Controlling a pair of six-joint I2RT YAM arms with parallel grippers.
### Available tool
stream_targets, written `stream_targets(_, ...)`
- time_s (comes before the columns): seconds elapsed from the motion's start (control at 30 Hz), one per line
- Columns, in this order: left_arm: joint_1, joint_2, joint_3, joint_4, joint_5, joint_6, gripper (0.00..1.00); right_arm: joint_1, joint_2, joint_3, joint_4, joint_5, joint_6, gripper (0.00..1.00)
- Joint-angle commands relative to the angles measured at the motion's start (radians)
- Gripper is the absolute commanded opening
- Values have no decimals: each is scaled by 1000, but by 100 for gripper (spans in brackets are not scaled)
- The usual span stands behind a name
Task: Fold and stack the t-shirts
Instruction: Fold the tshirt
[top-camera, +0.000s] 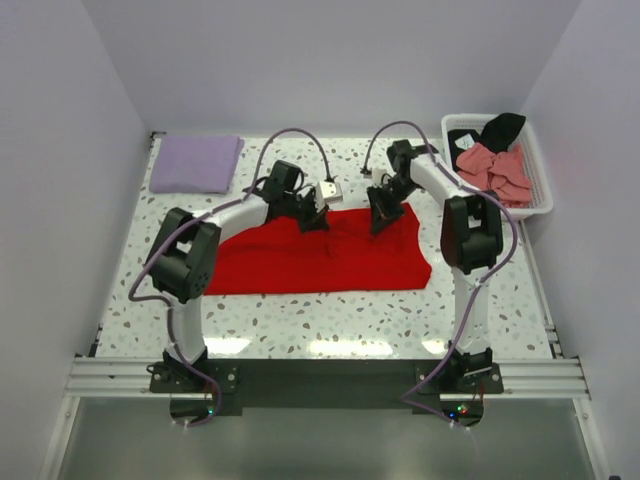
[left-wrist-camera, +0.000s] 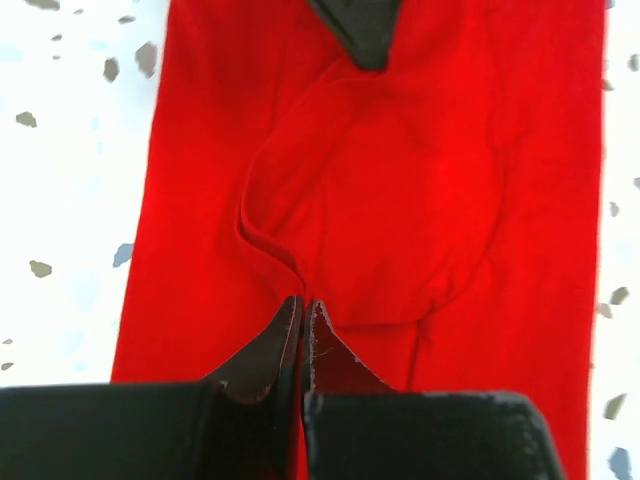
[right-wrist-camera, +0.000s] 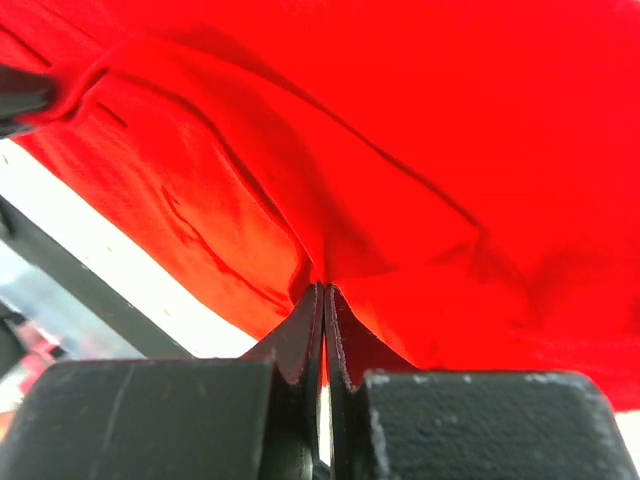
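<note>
Red cloth is filling both wrist views. The red t-shirt (top-camera: 330, 262) is lying spread across the speckled table (top-camera: 300, 320). The left gripper (left-wrist-camera: 303, 305) is pinching a raised ridge of it, fingers pressed together; the right gripper (right-wrist-camera: 323, 290) is nipping another fold likewise. A lavender t-shirt (top-camera: 196, 163) is sitting folded at the far left corner. Salmon-pink t-shirts (top-camera: 495, 170) and a black t-shirt (top-camera: 500, 128) are lying heaped in the white basket (top-camera: 541, 195).

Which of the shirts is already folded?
The lavender shirt, far left, a neat flat rectangle. The red shirt lies rumpled at centre; the pink shirt and black shirt sit crumpled in the basket.
</note>
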Motion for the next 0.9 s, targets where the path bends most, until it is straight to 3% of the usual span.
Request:
stream_targets(0.0, -18, -86, -25, 0, 79, -3, 0, 0, -76, 46, -85, 82, -87, 0)
stream_targets(0.53, -169, -93, -140, 22, 51, -29, 0, -1, -170, -88, -77, 260, -244, 0)
stream_targets(0.57, -172, -86, -140, 24, 36, -29, 2, -1, -176, -107, -65, 290, -248, 4)
stream_targets(0.6, -176, -79, -141, 26, 28, -35, 20, -1, -181, -122, -36, 304, -254, 8)
stream_targets(0.63, -175, -77, -137, 24, 25, -44, 26, -1, -184, -136, -30, 313, -256, 14)
stream_targets(0.67, -172, -80, -130, 19, 16, -53, 30, -3, -184, -136, -31, 321, -259, 31)
stream_targets(0.7, -158, -95, -129, 12, 17, -64, 37, -1, -184, -136, -39, 321, -262, 35)
stream_targets(0.87, -25, -191, -123, -57, 36, -86, 43, -4, -265, -138, -59, 318, -280, 42)
